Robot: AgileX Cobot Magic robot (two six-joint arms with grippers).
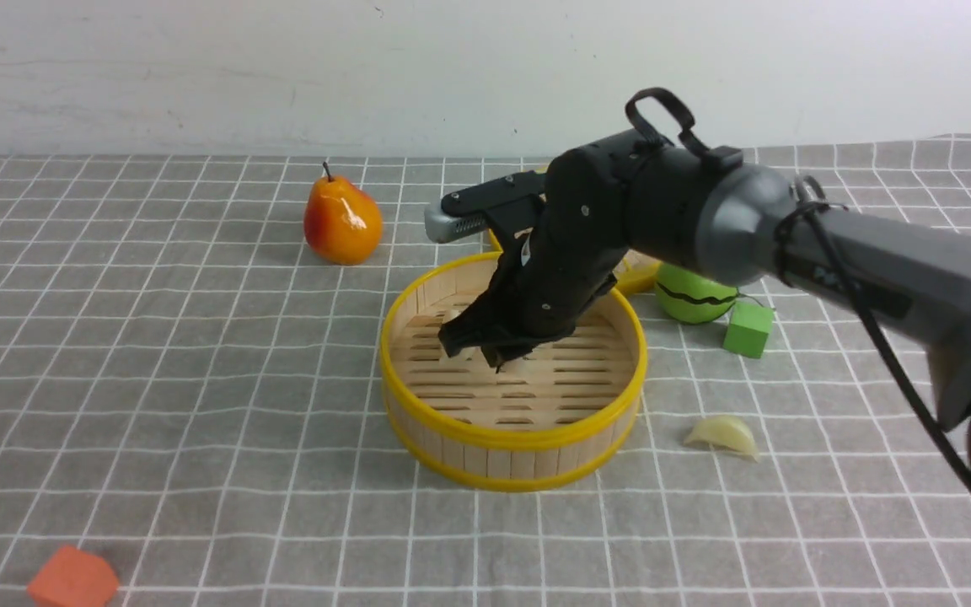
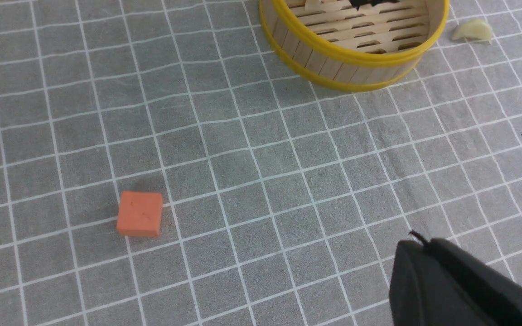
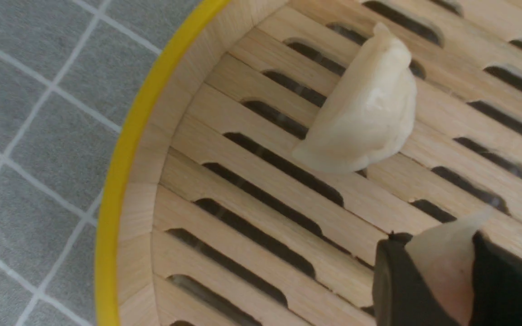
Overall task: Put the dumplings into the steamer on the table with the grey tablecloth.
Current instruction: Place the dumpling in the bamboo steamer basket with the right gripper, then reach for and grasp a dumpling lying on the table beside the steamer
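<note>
Front view first, biggest stuff down: the flat table is covered edge to edge by the grey tablecloth [image 1: 157, 337] with its thin white grid. The dark right arm [image 1: 873, 270] stretches across it from the right side.

Next in size is the round shallow bamboo steamer [image 1: 506, 437] with two yellow rim bands, sitting about mid-table. The right gripper [image 1: 485, 341] is down inside it, low over the slat floor. The right wrist view settles it: the jaws are partway closed, pinching a small glossy pale pink crescent dumpling [image 3: 444, 271] just above the slats.

The left gripper [image 2: 424, 262] hangs over bare cloth well apart from the steamer, jaws closed all the way, nothing in them that I can see.

Progress-wise I'd call it one done and one nearly there. A white crescent dumpling [image 3: 365, 108] lies loose on the steamer floor, and the pink one just needs letting go. A pale yellow-green crescent dumpling [image 1: 723, 436] is out on the cloth, near the steamer's right side but not touching it. So by my read what's left is a release, then one more pick and drop.
</note>
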